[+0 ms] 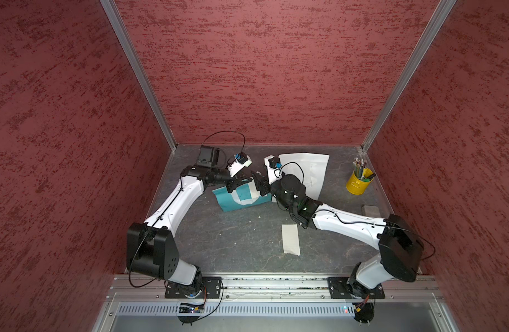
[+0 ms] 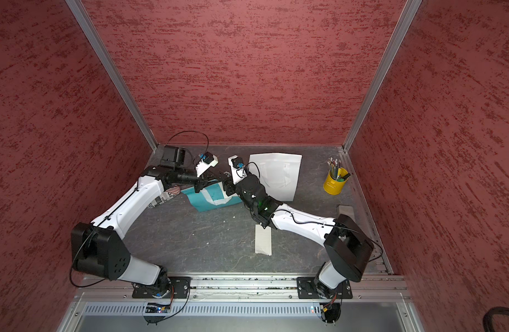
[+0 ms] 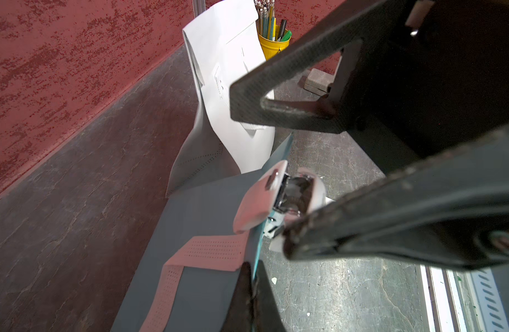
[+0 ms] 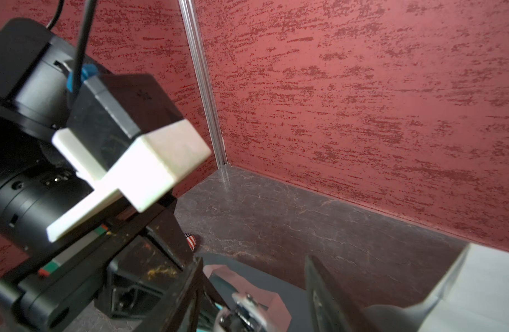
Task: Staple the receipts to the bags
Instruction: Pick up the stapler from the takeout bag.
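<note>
Left wrist view: my right gripper (image 3: pixel 260 172) has its jaws apart around the stapler (image 3: pixel 259 201), which sits on the edge of the teal bag (image 3: pixel 201 212). My left gripper (image 3: pixel 247 290) is pinched tight on that same edge. I judge no staple is driven yet. One receipt (image 1: pixel 290 239) lies loose, well apart from the white bag (image 1: pixel 305 169); the other I can't make out. The table (image 1: pixel 233 244) is open toward me, and the back wall (image 1: pixel 262 86) is near.

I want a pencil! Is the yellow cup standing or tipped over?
Standing: the yellow cup sits upright, pencils poking out its top.
</note>
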You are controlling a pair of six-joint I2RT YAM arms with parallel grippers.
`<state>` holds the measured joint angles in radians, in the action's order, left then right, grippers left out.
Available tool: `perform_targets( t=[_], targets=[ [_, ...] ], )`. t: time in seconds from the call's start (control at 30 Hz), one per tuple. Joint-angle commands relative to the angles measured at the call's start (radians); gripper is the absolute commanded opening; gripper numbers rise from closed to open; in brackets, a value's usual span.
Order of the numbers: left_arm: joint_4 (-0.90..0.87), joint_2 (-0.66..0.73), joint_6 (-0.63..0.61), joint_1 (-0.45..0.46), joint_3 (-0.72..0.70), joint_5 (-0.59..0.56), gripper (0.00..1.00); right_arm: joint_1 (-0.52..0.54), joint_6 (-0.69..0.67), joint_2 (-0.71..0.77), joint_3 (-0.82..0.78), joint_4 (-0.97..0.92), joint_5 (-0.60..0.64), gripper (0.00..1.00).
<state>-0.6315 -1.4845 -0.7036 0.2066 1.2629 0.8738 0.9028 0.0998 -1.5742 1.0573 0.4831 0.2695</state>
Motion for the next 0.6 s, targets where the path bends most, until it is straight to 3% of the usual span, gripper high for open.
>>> perform_targets(
  t=[0.0, 0.33, 0.57],
  targets=[
    [0.015, 0.018, 0.006, -0.006, -0.011, 0.024, 0.0, 0.018, -0.037, -0.02, 0.036, -0.073, 0.069, 0.56],
    [0.017, 0.015, 0.007, -0.007, -0.012, 0.025, 0.0, 0.03, -0.067, -0.041, 0.058, -0.139, 0.125, 0.5],
    [0.02, 0.013, 0.01, -0.007, -0.016, 0.024, 0.0, 0.03, -0.077, -0.051, 0.073, -0.143, 0.145, 0.33]
  ],
)
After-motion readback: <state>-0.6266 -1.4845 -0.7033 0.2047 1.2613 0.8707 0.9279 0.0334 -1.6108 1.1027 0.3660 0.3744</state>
